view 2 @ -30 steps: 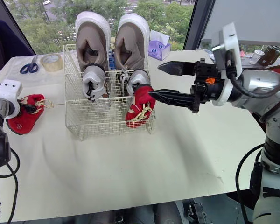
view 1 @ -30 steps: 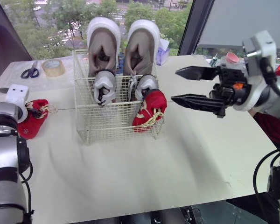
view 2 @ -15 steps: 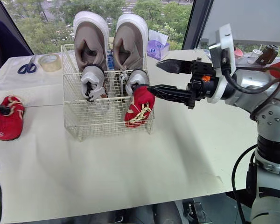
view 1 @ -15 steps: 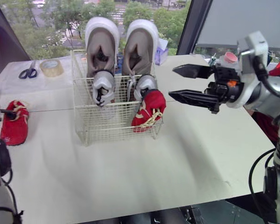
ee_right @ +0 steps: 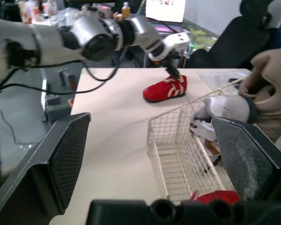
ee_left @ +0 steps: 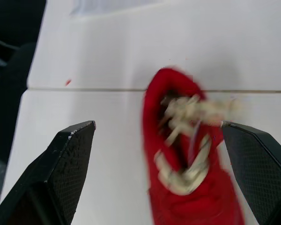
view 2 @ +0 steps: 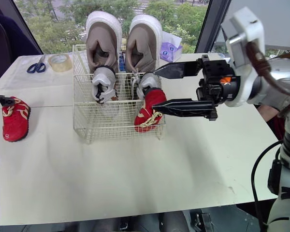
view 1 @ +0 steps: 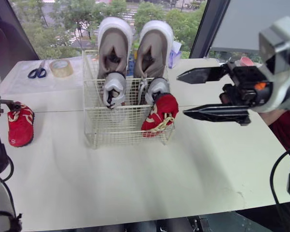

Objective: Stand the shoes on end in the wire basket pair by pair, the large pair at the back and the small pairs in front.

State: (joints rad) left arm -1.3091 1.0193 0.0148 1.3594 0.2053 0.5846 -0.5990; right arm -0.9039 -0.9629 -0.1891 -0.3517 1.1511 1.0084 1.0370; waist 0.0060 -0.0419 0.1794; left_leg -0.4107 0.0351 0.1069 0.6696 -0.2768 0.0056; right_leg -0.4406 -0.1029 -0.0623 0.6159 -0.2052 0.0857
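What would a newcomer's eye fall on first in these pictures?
Two large beige shoes stand on end at the back of the wire basket, towering over its rim. One red shoe leans in the basket's front right corner, while a second red shoe lies on the table far to the robot's left. The right tool hangs open beside the basket.

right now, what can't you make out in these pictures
Loose red shoe: blurred in the left wrist view, lace pattern unreadable.
Standing red shoe: right wrist view, mostly hidden behind the body of the right tool.
Purple packet: eye views, partly hidden behind the right large shoe.
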